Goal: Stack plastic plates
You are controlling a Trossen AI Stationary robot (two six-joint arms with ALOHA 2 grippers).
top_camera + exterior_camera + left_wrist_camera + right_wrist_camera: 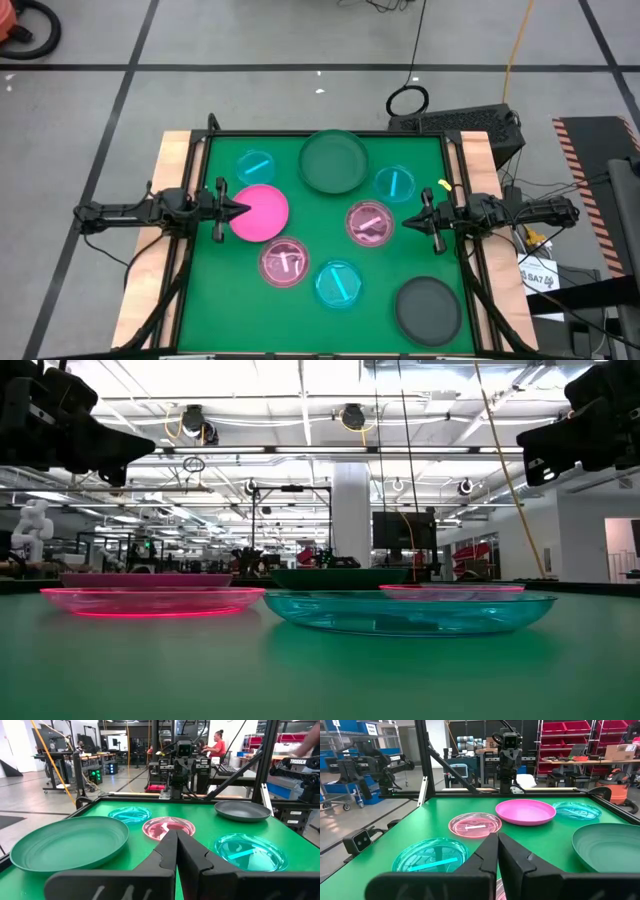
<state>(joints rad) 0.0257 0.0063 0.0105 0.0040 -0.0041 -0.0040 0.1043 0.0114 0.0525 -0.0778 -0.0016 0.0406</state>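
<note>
Green table mat (300, 305), red bins (565, 735), a seated person (217, 745)

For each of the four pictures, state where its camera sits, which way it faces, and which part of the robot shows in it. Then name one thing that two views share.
High view: above the table, looking straight down; both arms show, left gripper and right gripper shut.
Low view: at tabletop height, looking level across the plates into the room; dark arm parts show in the upper corners.
Left wrist view: on the left arm, facing across the table; its shut fingers show.
Right wrist view: on the right arm, facing across the table; its shut fingers show.
Shared: the hot pink plate appears in the high and right wrist views.
</note>
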